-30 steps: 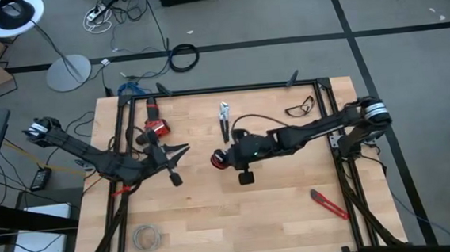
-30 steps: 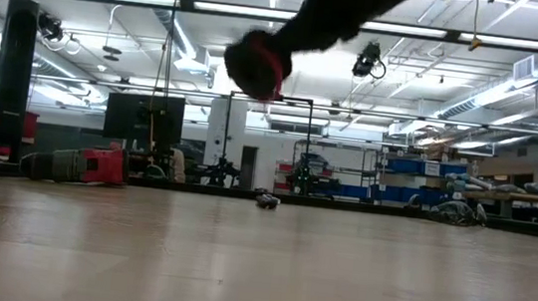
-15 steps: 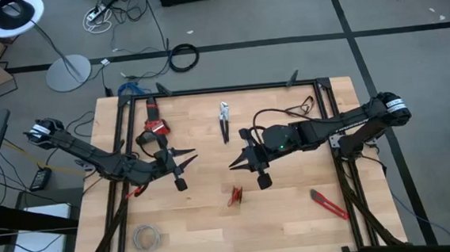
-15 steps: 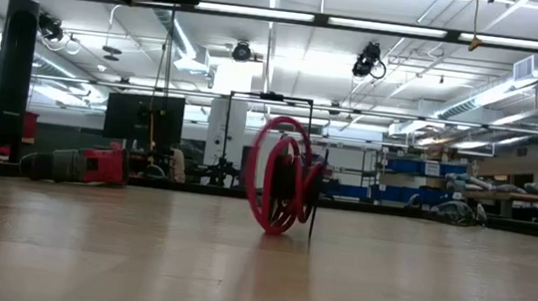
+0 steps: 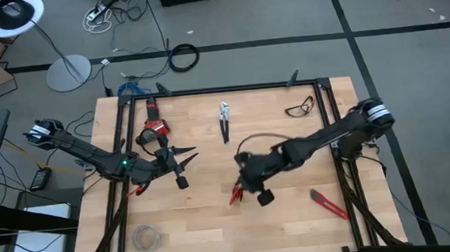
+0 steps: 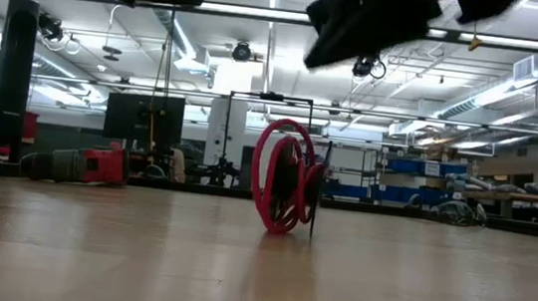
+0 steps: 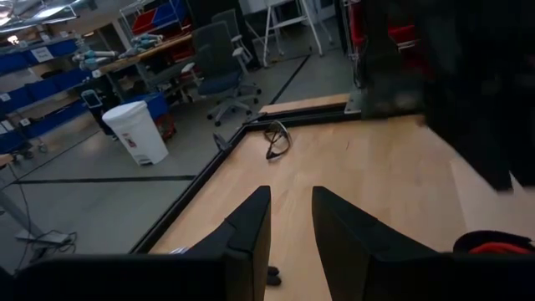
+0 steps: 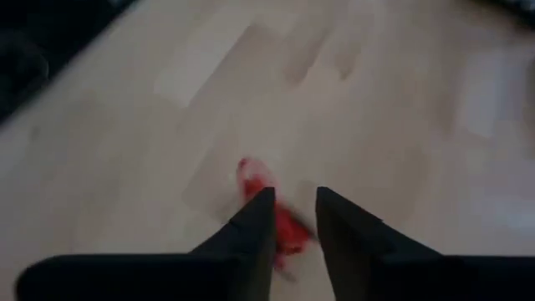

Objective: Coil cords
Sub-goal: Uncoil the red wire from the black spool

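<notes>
Red wire (image 5: 235, 194) is sitting near the middle of the worktop (image 5: 208, 222), already wound into a small coil and standing on edge, loops upright (image 6: 284, 177). In the right wrist view it is showing just past the fingertips (image 8: 272, 209).

Handling, my read: very light, soft, springy. Loops are looking loose, nothing is binding them, so a nudge is likely tipping it over or letting it spring open. Far thinner than the tool fingers, so a pinch on one strand is likely slipping; better pinching across the whole bundle where the turns are stacking, low on the ring. Not fragile, smooth jacket, low grip.

Right tool (image 5: 246, 190) is hovering right over the coil, fingers a narrow gap apart, holding nothing; coil is lying on the worktop, not in the tool. Left tool (image 5: 186, 156) is waiting at the left side of the worktop, well apart from the coil, fingers likewise slightly apart and empty (image 7: 290, 226).

Materials around: worktop is pale wood planks, matte, inside a black metal frame (image 5: 230, 88). Other items staying clear of the coil: pliers (image 5: 224, 120) at the far middle, glasses (image 5: 300, 106) at the far right, a red-handled cutter (image 5: 328, 204) at the near right, a pale grey wire bundle (image 5: 145, 237) at the near left.
</notes>
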Controlling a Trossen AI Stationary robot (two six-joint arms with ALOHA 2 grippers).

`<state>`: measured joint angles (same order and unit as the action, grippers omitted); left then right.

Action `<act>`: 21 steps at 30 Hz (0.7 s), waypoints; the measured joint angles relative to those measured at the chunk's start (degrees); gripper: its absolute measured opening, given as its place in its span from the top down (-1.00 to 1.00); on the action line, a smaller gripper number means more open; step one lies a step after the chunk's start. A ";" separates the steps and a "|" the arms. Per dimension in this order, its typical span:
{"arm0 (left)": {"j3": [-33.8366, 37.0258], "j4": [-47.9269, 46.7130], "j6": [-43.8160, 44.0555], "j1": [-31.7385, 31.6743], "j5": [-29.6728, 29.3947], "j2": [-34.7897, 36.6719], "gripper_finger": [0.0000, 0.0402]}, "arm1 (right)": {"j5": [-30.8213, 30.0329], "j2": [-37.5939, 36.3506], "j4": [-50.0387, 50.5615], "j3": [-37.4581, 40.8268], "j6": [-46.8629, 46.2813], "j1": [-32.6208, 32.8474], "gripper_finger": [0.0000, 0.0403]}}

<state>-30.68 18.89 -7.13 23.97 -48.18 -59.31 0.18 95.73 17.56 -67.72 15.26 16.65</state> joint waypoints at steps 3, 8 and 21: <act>0.00 0.24 0.17 0.00 0.02 0.00 0.53 | -3.00 2.76 1.33 0.00 2.60 1.80 0.44; 0.00 0.60 0.27 0.02 0.04 0.00 0.53 | -8.25 4.02 4.78 0.00 5.09 3.50 0.42; -0.02 1.34 0.30 -0.44 0.04 0.02 0.53 | -14.79 8.96 6.21 -0.04 7.47 0.57 0.52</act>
<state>-30.70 20.23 -6.83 23.53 -48.14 -59.29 -14.61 104.68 23.77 -67.76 22.73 17.22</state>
